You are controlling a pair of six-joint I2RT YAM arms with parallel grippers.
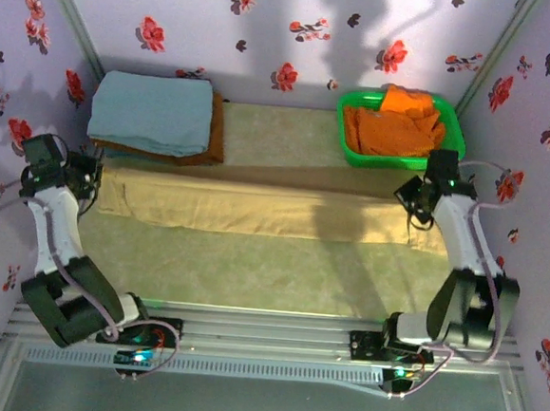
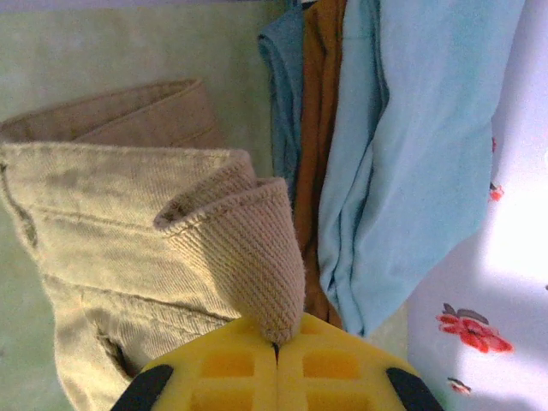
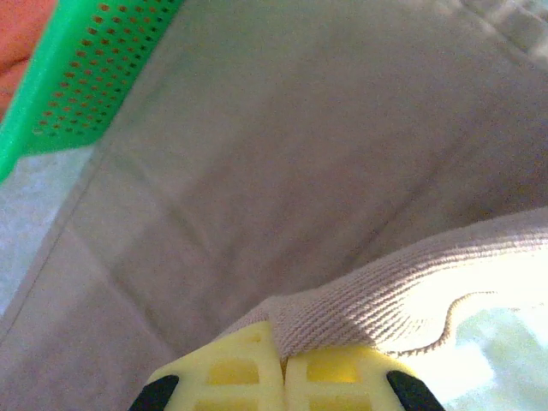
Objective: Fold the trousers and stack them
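Two grippers pinch the cloth. The left gripper has its fingers pressed together on a fold at the waist end, and the right gripper is clamped on an edge at the other end. The trousers are held up off the table, stretched between the two sets of fingers, and the lengthwise fold is still being made. Folding end to end and stacking on the pile just beyond the left fingers remain, I'd judge. Each arm reaches forward, wrist bent low.
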